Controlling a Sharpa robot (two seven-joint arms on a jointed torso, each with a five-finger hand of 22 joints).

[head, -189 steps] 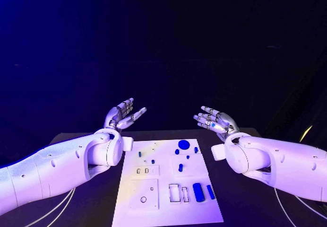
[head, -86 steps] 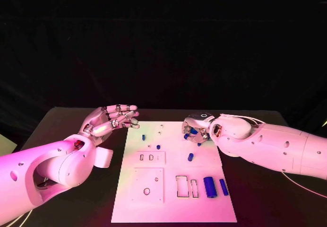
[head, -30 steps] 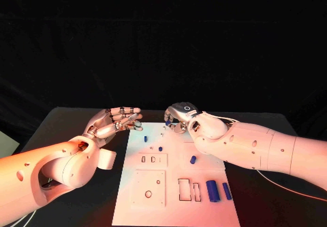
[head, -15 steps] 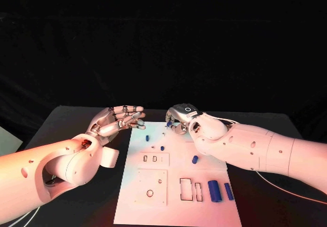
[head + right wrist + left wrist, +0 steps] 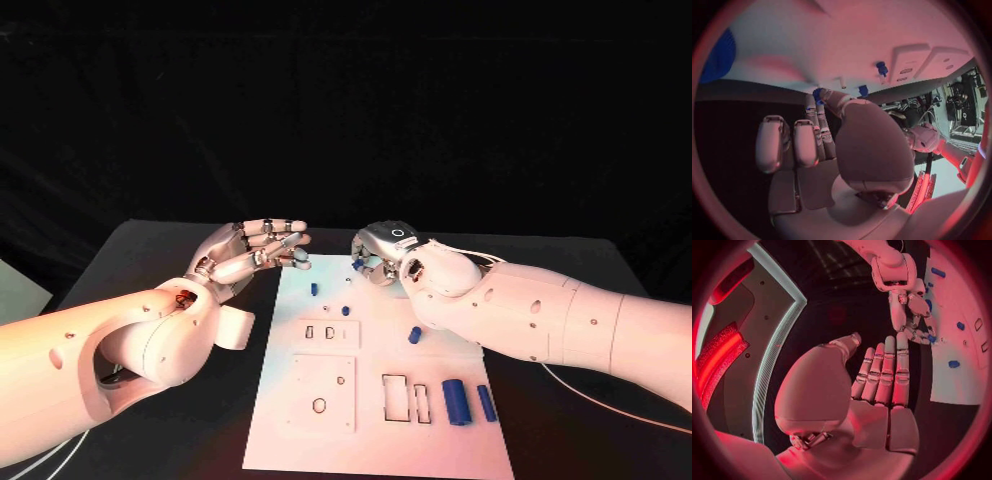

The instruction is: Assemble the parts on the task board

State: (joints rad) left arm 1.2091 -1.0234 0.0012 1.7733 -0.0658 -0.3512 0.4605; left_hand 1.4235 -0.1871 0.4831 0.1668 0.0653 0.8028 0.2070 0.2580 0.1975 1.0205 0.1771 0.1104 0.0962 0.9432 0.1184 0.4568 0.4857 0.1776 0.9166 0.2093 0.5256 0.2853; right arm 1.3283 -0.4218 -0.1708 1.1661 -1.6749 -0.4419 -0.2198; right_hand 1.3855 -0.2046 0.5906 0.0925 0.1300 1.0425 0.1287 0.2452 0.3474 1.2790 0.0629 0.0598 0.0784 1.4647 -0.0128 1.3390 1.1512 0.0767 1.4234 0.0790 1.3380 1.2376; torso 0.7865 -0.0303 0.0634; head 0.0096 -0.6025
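The white task board point(image 5: 372, 410) lies in the middle of the black table. My right hand point(image 5: 381, 253) hangs fingers-down over the board's far edge and pinches a small blue part point(image 5: 819, 93) between thumb and a fingertip. My left hand point(image 5: 257, 251) hovers palm inward just left of the board's far corner and holds nothing. Loose blue parts lie on the board: a short peg point(image 5: 313, 289), a smaller one point(image 5: 348, 311), a stub point(image 5: 414, 335), and two long bars point(image 5: 454, 402) near the right edge. In the right wrist view a large blue disc point(image 5: 717, 55) lies beside the hand.
The board has rectangular slots point(image 5: 394, 394) and round holes point(image 5: 319, 405) toward its near half. Bare black table point(image 5: 159, 270) lies on both sides of the board. My right forearm point(image 5: 548, 315) crosses above the board's right side.
Early on both hands were raised and empty. The right hand has since come down to the board's far edge with a small blue part; in the last second both hands barely moved.
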